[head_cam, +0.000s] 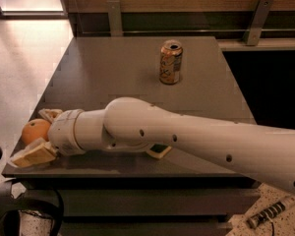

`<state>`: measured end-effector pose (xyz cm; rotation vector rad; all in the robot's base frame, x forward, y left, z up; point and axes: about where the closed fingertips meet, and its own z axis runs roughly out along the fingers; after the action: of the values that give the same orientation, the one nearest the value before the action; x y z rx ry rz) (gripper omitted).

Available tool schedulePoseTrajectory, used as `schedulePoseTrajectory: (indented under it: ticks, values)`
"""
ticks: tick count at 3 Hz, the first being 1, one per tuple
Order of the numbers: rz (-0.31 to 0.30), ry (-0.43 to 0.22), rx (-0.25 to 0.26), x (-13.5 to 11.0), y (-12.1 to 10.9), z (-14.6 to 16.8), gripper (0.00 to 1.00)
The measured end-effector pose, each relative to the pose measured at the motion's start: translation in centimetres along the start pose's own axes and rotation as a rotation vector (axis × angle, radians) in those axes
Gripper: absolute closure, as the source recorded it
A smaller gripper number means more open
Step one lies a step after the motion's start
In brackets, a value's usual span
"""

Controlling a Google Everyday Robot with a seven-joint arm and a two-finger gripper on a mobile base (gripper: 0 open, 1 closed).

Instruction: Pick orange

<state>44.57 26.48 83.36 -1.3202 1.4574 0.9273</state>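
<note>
The orange (34,130) sits on the dark table (113,68) at its front left corner. My gripper (32,137) is at the orange, at the end of the white arm (187,136) that reaches across the table's front from the right. Its jaws are spread. One tan finger (50,114) lies behind the orange and the other finger (32,156) lies in front of it, near the table edge. The orange rests between them on the table. The arm's wrist hides the orange's right side.
An orange-patterned soda can (170,62) stands upright at the table's middle back. A small tan-edged object (160,152) pokes out under the arm. Black cabling (19,213) lies at the lower left; the floor drops off left of the table.
</note>
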Motion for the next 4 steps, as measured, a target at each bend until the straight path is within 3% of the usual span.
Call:
schedulePoseTrajectory:
  ticks: [1, 2, 3, 4]
  values:
    - [-0.003, -0.004, 0.0, 0.07, -0.01, 0.23, 0.47]
    - [-0.006, -0.004, -0.003, -0.04, 0.18, 0.35, 0.78]
    - [-0.008, -0.004, -0.006, -0.13, 0.33, 0.45, 1.0]
    - [-0.008, -0.004, -0.006, -0.13, 0.33, 0.45, 1.0]
